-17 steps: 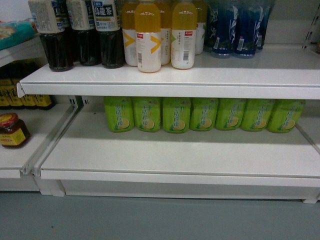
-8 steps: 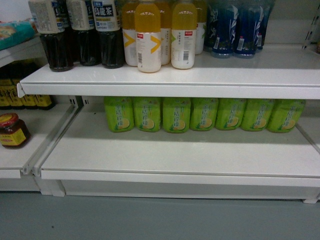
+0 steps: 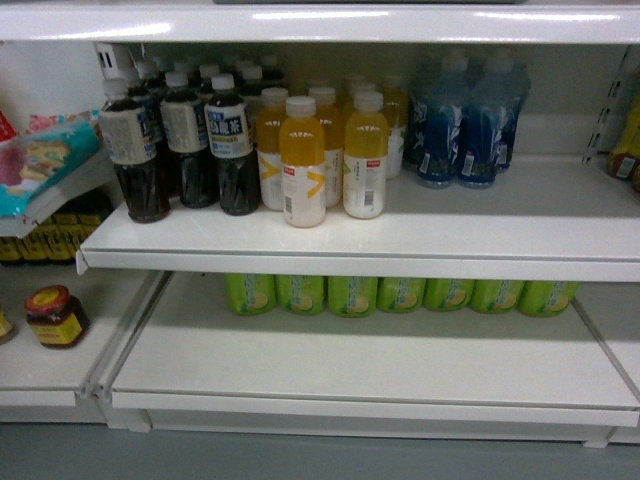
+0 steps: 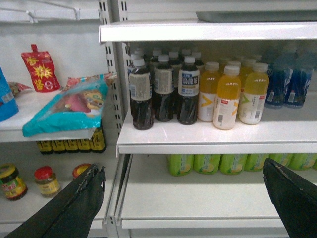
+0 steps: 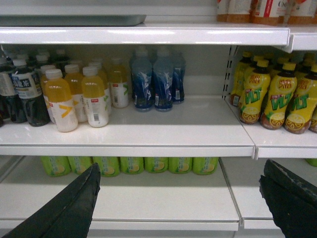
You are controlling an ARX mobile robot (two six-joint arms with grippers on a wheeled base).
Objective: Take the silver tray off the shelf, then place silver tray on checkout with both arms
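Observation:
The silver tray (image 5: 74, 20) lies on the top shelf (image 5: 158, 34), with only its grey front rim showing at the upper left of the right wrist view. The left wrist view has the same tray (image 4: 257, 16) at its upper right, on that shelf (image 4: 198, 31). In the head view the shelf (image 3: 320, 22) runs along the top edge and the tray is barely a dark strip. My left gripper (image 4: 183, 167) and right gripper (image 5: 181, 168) are both open and empty, well below the tray, level with the lowest boards. Neither gripper appears in the head view. The checkout is out of view.
Dark tea bottles (image 3: 185, 140), orange drink bottles (image 3: 325, 150) and blue bottles (image 3: 465, 125) fill the middle board. Green bottles (image 3: 400, 293) line the back of the low board. Snack bags (image 4: 64, 106) and jars (image 4: 47, 179) sit left; yellow bottles (image 5: 277, 96) right.
The head view has lifted: the boards and bottles sit lower in the frame and the top shelf board has come into view along the upper edge.

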